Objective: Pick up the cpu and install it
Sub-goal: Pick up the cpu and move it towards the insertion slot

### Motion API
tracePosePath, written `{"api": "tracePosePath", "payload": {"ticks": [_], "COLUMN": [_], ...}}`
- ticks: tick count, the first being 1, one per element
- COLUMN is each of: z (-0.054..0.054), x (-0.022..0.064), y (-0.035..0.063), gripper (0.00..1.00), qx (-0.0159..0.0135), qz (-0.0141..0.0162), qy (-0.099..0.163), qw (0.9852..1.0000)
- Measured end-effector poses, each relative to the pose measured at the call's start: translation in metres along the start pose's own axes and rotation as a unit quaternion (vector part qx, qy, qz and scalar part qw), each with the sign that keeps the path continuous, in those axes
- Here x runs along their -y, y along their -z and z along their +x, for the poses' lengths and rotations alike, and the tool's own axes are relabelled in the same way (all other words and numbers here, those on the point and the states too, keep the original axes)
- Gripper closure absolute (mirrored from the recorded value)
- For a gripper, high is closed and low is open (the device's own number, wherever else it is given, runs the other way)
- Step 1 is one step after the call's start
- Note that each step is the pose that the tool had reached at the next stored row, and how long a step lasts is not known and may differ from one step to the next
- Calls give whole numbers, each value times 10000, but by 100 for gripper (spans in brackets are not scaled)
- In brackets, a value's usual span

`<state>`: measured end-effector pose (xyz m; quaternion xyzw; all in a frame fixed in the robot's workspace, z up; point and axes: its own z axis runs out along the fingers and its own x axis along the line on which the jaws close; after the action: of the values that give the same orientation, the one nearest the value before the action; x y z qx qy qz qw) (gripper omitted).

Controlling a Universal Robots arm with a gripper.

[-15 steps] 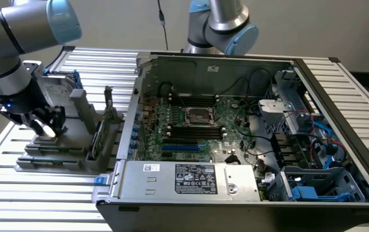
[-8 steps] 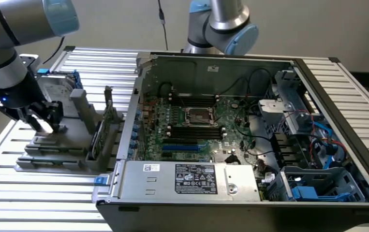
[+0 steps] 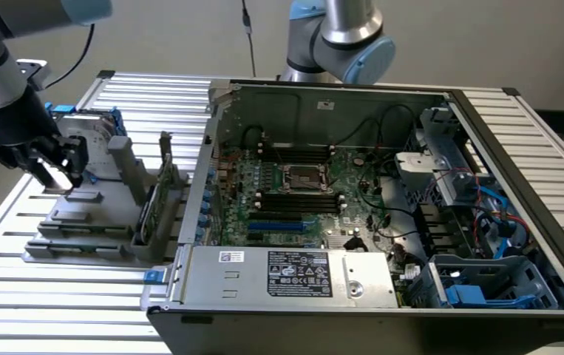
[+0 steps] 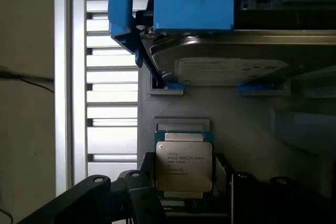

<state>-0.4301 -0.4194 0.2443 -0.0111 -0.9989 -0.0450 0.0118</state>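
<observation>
The gripper (image 3: 62,176) is down low at the exterior view's left, about halfway up the picture, over a grey holder (image 3: 84,222) that sits on the table of metal slats (image 3: 55,310). The cpu (image 4: 184,166) is there, held in the gripper. In the wrist view it is a small flat square with a shiny silver top and tiny writing on it. It is now out of its own little pocket in the holder. The black fingers (image 4: 226,182) stand one on each side of the cpu, tight against its edges, so I think they are closed on it and pinching it by its sides. Holding it by the sides keeps the top clean and the chip level. The cpu looks like it is lifted up, not low in its pocket. Just beside it in the holder is the big silver hard drive (image 4: 231,61) with its blue brackets (image 4: 191,1), and the gripper is not touching that. The open computer case (image 3: 548,244) fills the middle and the exterior view's right. The dark square socket (image 3: 301,180) in the middle of its green board has no cpu in it yet, so the chip has not been put in.
</observation>
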Motion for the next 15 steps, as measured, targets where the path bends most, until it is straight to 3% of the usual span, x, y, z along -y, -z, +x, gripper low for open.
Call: {"api": "tracePosePath", "payload": {"ticks": [8,15], "z": [-9,-125], "x": [-33,-64], "y": [361,681], "gripper": [45,45], "qx": [0,-8], "qz": [0,0], "qy": [-1,-7], "qw": [10000,10000]}}
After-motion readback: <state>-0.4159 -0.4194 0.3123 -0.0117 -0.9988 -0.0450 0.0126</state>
